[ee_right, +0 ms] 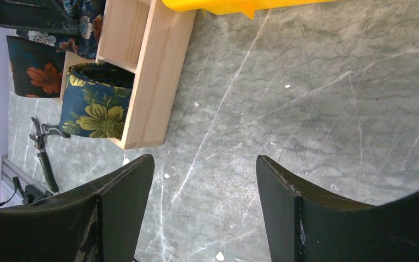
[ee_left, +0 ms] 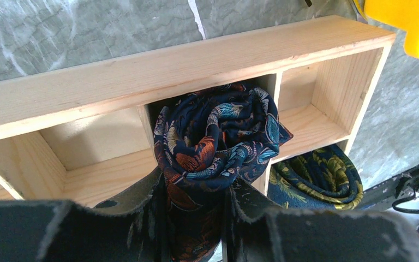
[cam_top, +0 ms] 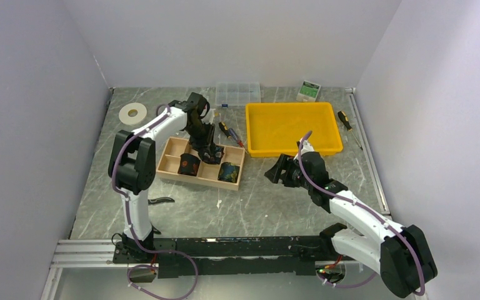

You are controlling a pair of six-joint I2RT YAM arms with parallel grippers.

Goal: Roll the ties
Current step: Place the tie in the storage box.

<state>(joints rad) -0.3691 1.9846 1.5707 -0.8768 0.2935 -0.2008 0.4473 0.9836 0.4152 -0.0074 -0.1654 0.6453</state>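
My left gripper (ee_left: 196,218) is shut on a rolled tie (ee_left: 213,142), a dark navy coil with red, orange and teal leaves. It holds the coil at the middle of the wooden compartment box (ee_left: 169,76); whether the coil rests on the floor of a compartment I cannot tell. In the overhead view the left gripper (cam_top: 209,150) is over the box (cam_top: 170,170). A second rolled tie (cam_top: 228,172), with yellow flowers (ee_right: 95,106), stands in the near right compartment. A third tie (cam_top: 189,164), with red flowers (ee_right: 33,73), stands in a near compartment. My right gripper (ee_right: 203,161) is open over bare table, right of the box.
A yellow tray (cam_top: 292,128) lies behind the right gripper (cam_top: 278,172). A clear organiser box (cam_top: 238,94), a green-white card (cam_top: 310,90) and a tape roll (cam_top: 132,113) sit at the back. Screwdrivers (cam_top: 231,133) lie behind the wooden box. Black pliers (cam_top: 161,201) lie near the left arm.
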